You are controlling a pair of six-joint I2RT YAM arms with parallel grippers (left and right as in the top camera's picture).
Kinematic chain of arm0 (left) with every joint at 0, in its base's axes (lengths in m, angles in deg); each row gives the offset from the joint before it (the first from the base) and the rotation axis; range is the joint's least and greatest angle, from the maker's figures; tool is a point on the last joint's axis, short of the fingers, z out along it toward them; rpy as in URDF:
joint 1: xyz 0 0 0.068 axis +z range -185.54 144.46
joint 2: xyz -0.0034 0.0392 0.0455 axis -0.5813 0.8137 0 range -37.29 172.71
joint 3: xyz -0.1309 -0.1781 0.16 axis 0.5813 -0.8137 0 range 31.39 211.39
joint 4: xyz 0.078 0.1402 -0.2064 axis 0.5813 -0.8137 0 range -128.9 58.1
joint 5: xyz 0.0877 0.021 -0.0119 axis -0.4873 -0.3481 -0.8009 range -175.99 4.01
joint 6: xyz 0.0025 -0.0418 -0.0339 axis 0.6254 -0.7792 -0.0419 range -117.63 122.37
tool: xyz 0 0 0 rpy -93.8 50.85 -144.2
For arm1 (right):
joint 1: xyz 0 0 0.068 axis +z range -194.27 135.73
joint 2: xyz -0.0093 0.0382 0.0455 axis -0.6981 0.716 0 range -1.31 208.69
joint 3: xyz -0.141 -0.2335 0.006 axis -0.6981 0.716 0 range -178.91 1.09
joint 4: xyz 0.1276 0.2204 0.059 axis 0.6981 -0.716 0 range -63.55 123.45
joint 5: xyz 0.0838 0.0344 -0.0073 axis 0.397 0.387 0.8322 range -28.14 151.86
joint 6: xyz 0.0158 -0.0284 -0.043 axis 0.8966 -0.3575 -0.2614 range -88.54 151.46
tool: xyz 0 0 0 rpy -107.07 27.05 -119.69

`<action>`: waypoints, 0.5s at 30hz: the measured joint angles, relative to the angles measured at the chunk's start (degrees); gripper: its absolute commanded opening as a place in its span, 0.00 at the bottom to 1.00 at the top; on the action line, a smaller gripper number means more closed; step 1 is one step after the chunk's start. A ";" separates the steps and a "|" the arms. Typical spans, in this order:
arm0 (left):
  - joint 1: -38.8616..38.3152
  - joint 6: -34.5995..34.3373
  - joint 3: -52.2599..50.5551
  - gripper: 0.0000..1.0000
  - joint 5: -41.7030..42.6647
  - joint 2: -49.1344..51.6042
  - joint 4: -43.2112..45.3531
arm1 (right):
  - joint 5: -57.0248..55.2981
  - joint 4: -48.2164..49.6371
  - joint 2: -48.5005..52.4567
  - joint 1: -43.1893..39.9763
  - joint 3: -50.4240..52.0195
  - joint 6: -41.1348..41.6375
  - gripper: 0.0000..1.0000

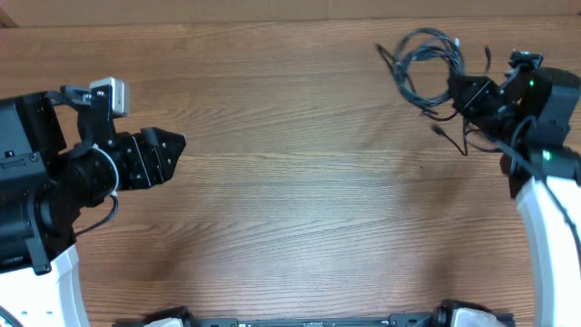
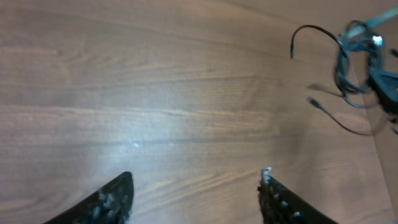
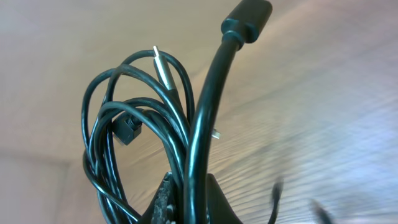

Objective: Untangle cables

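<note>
Cables [image 3: 202,124] pinched tight in right end effector [image 3: 186,202]; left end effector [image 2: 196,182] spread, empty

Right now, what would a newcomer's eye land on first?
The looped tangle of black cables at the far right corner of the table, one silvery tip showing. The right gripper is shut on that bundle, while the left gripper sits open over bare wood far to the left.

Claw [image 3: 186,200] pinches looped black cables [image 3: 200,130] — silvery tip [image 3: 161,65] among them.
</note>
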State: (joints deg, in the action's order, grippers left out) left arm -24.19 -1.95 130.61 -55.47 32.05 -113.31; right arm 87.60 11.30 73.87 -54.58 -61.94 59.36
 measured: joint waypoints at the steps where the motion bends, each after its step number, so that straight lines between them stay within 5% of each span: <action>1: 0.00 0.02 0.00 0.77 -0.13 0.15 0.79 | 0.37 -0.68 -2.14 1.27 -0.02 -0.92 0.04; 7: -0.17 7.69 0.00 0.90 11.34 4.24 3.19 | 1.73 -4.39 -7.91 8.59 -0.02 -3.82 0.04; 11: -3.72 17.79 -0.02 0.92 25.88 10.69 3.37 | 3.37 -4.83 -8.11 13.60 -0.02 -4.44 0.04; 15: -10.69 25.77 -0.04 0.91 30.97 18.18 3.78 | 6.14 -4.90 -8.11 18.91 -0.02 -4.61 0.04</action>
State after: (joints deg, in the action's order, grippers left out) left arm -34.87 23.82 130.57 -24.50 50.23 -109.52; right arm 93.74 6.40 65.76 -35.67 -61.96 54.75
